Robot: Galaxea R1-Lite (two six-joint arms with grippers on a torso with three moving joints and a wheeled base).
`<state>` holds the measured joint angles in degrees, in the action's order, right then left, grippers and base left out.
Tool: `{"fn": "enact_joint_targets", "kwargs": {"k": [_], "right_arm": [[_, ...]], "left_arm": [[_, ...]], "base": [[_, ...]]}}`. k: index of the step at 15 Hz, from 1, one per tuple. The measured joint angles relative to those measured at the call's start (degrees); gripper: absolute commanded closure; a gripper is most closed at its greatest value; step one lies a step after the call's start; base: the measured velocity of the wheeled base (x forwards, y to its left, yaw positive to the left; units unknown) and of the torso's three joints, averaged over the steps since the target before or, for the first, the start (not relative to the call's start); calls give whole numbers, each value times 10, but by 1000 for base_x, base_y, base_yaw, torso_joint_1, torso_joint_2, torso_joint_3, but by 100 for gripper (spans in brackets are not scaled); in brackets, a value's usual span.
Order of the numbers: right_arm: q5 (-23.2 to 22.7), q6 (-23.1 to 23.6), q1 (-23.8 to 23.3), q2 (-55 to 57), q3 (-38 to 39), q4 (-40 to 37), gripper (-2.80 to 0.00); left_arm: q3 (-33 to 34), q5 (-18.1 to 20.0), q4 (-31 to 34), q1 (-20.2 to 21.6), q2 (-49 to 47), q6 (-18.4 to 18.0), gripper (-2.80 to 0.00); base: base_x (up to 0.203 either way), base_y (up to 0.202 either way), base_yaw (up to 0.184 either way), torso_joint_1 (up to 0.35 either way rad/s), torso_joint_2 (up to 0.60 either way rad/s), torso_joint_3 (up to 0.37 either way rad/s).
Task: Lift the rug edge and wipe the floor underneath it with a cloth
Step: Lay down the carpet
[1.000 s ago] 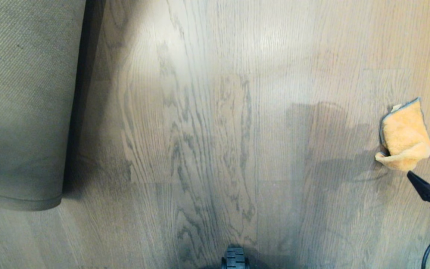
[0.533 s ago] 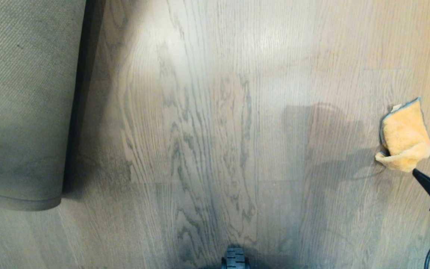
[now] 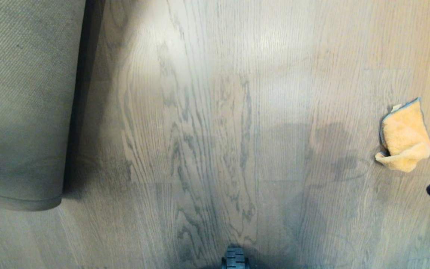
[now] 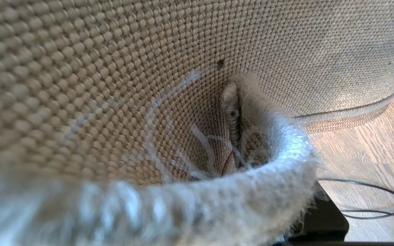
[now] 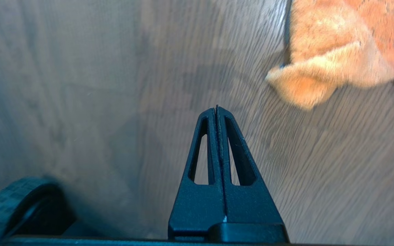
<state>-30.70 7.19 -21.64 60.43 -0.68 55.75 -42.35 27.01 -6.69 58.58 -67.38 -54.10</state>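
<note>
The cloth (image 3: pixel 403 136) lies loose at the right edge of the frame, apart from the right pincer (image 5: pixel 217 108), which is pressed together on nothing. The rug (image 3: pixel 21 101), upper left, is pinched by the left pincer and could slip onto the bare wood-grain floor (image 3: pixel 215 142).

The floor (image 3: pixel 215 123) looks like wood-grain planking, smooth with a soft sheen and darker grey streaks. The rug (image 3: pixel 21 104) shows a coarse, ribbed woven tan backing, matt, with a fuzzy pale pile edge (image 4: pixel 251 201). The cloth (image 3: pixel 404 136) is fluffy orange microfibre with thin grey trim. The right gripper (image 5: pixel 217 111) is matt black plastic.
</note>
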Motion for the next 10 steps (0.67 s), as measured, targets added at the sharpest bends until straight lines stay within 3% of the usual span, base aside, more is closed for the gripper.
{"fn": "enact_joint_targets", "kwargs": {"k": [3, 5, 8, 10], "right_arm": [[-2, 10, 0, -153, -33, -213, 0], [39, 45, 0, -216, -45, -334, 0], [132, 89, 1, -254, -10, -377, 0], [170, 84, 1, -267, 3, -398, 0]], "left_arm": [[4, 1, 0, 0, 4, 0, 0], [5, 0, 1, 0, 6, 1, 0], [5, -1, 1, 0, 9, 4, 0], [4, -1, 0, 0, 9, 4, 0]], "base": [[0, 0, 0, 0, 0, 0], [0, 0, 0, 0, 0, 0], [0, 0, 0, 0, 0, 0], [0, 0, 0, 0, 0, 0]]}}
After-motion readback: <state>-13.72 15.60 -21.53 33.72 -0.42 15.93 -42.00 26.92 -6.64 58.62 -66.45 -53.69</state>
